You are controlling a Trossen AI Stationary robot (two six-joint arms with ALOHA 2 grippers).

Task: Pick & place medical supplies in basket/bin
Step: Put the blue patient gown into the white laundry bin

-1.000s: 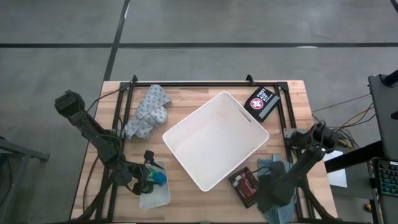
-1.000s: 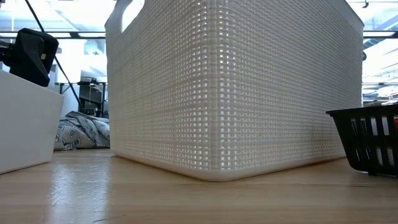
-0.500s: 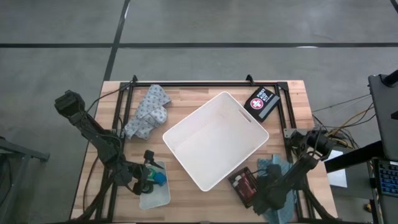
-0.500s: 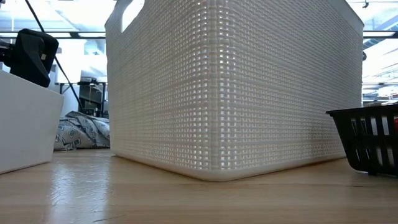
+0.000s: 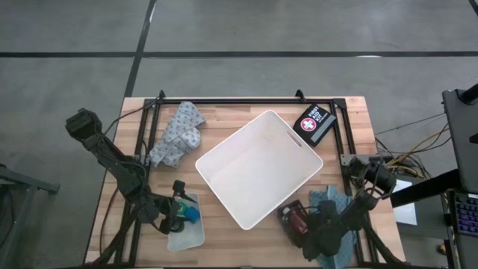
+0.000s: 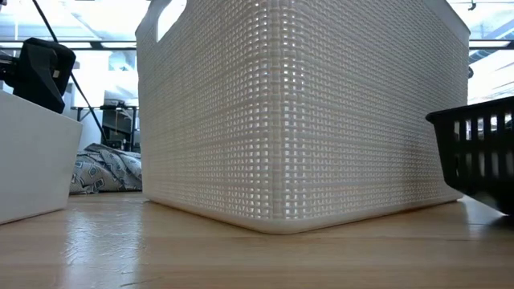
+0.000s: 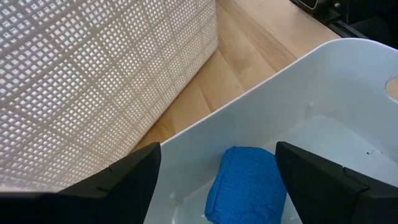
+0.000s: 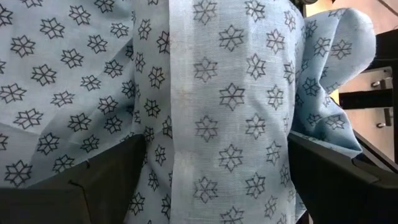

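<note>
— Underfoot? Grey concrete floor (image 5: 67, 37), crossed by dark seams.
— Furniture? Pale wooden worktop (image 5: 224, 112) with a black metal frame (image 5: 246, 100) along the far edge.
— Light? Bright ceiling strips (image 6: 104, 45) across the room behind, seen level with the worktop.
— Beside it? Dark equipment (image 5: 463, 112) and loose cables (image 5: 418, 142) at the right.

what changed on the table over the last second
The right arm dipped slightly over the near-right corner, bringing the right gripper, open, down over the blue patterned cloth. The dark mesh basket there tipped up and now partly hides under the arm. Nothing was grasped or released. The left gripper, open over the blue roll in the small tray, and the white bin stayed put.
</note>
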